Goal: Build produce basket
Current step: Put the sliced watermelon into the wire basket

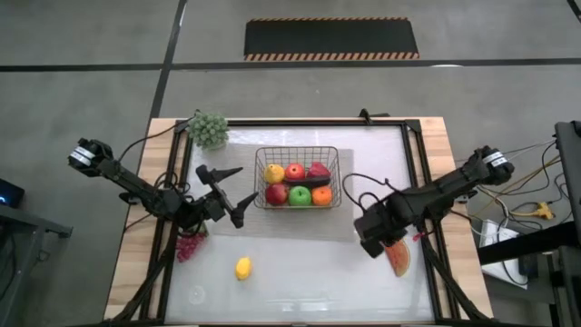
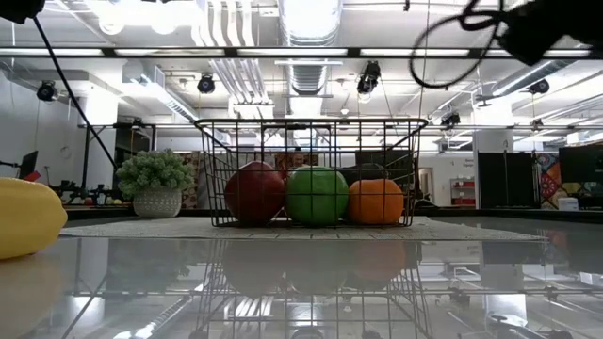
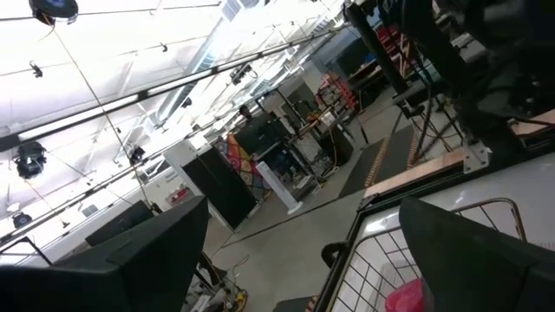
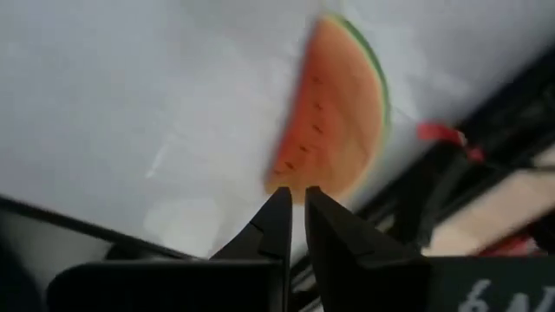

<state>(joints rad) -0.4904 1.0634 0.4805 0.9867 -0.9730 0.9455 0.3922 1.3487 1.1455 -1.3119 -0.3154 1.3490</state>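
Observation:
The dark wire basket (image 1: 296, 153) stands mid-table on a grey mat and holds several toy fruits, among them a red apple (image 2: 254, 193), a green fruit (image 2: 317, 195) and an orange (image 2: 375, 201). My left gripper (image 1: 231, 189) is open and empty just left of the basket, raised and level; its wrist view shows the basket rim (image 3: 408, 227). A yellow lemon (image 1: 242, 268), dark-red grapes (image 1: 187, 245) and a watermelon slice (image 1: 398, 259) lie on the table. My right gripper (image 4: 296, 198) is shut, pointing down just beside one end of the slice (image 4: 334, 117).
A pale grey-green bunch in a pot (image 1: 208, 129) stands at the far left corner of the mat. The lemon also shows large at the left of the low view (image 2: 26, 218). A dark frame rail (image 1: 419, 173) runs along the table's right side, close to the slice.

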